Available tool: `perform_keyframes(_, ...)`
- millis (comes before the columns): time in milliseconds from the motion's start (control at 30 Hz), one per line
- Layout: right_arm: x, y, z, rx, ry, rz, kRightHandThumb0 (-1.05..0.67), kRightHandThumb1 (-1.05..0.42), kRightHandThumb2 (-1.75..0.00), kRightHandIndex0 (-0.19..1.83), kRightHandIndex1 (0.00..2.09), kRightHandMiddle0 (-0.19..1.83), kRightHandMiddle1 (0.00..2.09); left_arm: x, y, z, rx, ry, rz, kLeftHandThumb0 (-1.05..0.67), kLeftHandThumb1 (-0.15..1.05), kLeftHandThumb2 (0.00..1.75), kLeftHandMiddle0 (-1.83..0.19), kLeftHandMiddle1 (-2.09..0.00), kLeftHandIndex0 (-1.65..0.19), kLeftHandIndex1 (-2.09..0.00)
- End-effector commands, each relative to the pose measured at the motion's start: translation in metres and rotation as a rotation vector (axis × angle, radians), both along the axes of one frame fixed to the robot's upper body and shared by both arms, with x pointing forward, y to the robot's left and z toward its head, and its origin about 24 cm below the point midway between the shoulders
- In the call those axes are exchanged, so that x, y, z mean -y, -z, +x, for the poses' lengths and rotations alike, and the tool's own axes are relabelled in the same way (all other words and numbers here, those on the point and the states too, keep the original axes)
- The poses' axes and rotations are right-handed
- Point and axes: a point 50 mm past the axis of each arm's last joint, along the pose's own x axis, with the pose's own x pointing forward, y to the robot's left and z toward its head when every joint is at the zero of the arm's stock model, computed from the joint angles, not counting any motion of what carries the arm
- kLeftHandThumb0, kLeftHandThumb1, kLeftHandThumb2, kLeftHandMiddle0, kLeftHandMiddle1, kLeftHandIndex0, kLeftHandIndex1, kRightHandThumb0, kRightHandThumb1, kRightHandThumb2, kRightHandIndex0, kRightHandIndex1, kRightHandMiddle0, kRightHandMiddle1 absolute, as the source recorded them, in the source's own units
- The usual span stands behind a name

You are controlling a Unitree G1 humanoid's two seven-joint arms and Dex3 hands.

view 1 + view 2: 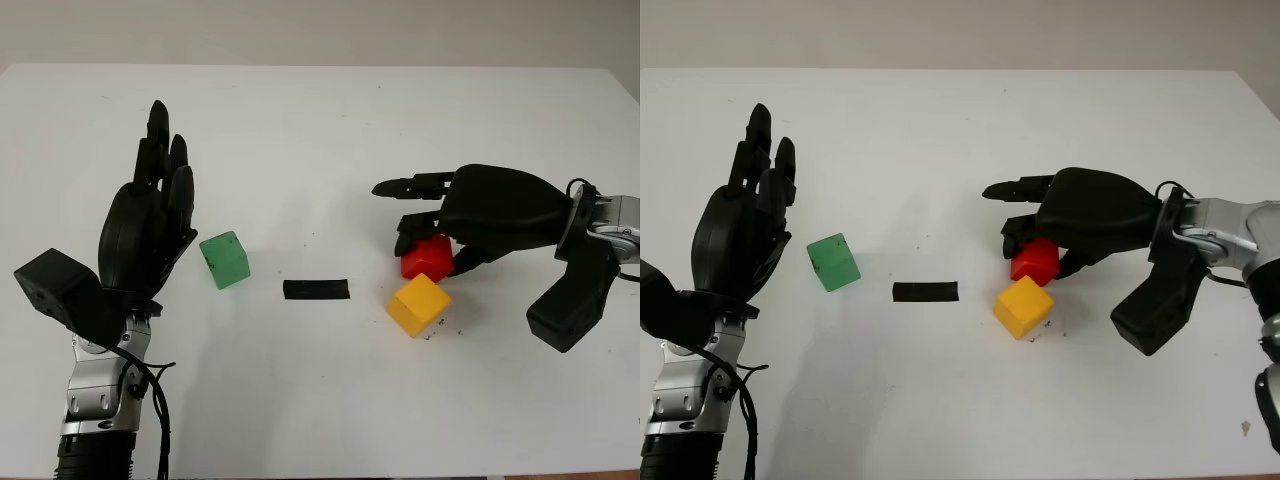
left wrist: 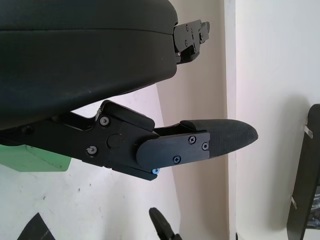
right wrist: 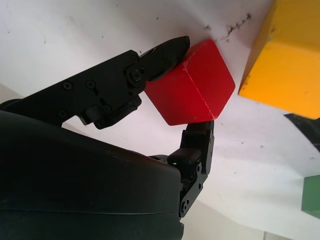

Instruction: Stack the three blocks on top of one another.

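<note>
Here the right robot hand [image 1: 1045, 235] pinched the red block [image 3: 192, 90] toward the worktop's [image 1: 320, 130] right edge, beside the yellow block [image 1: 418, 305]. The left robot hand [image 1: 150, 215] was open beside the green block [image 1: 224, 259], toward the left edge.

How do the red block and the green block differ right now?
The red block is pinched between fingers of the right robot hand; the green block sits free on the table, beside the open left robot hand. The red block is right next to the yellow block; the green block stands alone, left of the black strip. Both look like similar-sized cubes.
</note>
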Motion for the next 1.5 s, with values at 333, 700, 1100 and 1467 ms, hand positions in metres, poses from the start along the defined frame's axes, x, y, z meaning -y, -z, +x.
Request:
perform_keyframes(333,-0.032,-0.056,0.024,0.177,-0.024,0.072,-0.43,-0.83,-0.05,0.36,0.06,0.69,1.00,0.004,-0.001,-0.003,0.005,-0.002,0.006,-0.74,1.05,0.56,0.19,0.00,0.19,0.00)
perform_keyframes(700,-0.098,-0.081,0.020,0.106,-0.138,-0.060,-0.38,-0.85,-0.06,0.32,0.04,0.71,1.05,0.004,-0.002,-0.004,0.013,-0.018,-0.005,-0.75,1.05,0.54,0.19,0.00,0.19,0.00)
perform_keyframes(1100,-0.141,-0.072,0.005,0.049,-0.299,-0.110,-0.40,-0.94,-0.06,0.31,0.05,0.53,1.39,0.001,-0.012,-0.003,0.041,-0.028,0.007,-0.76,1.05,0.55,0.19,0.00,0.19,0.00)
perform_keyframes(1467,-0.151,-0.054,0.001,0.008,-0.353,-0.142,-0.42,-0.92,-0.05,0.30,0.05,0.50,1.48,0.000,-0.012,-0.003,0.044,-0.035,0.001,-0.75,1.05,0.56,0.19,0.00,0.19,0.00)
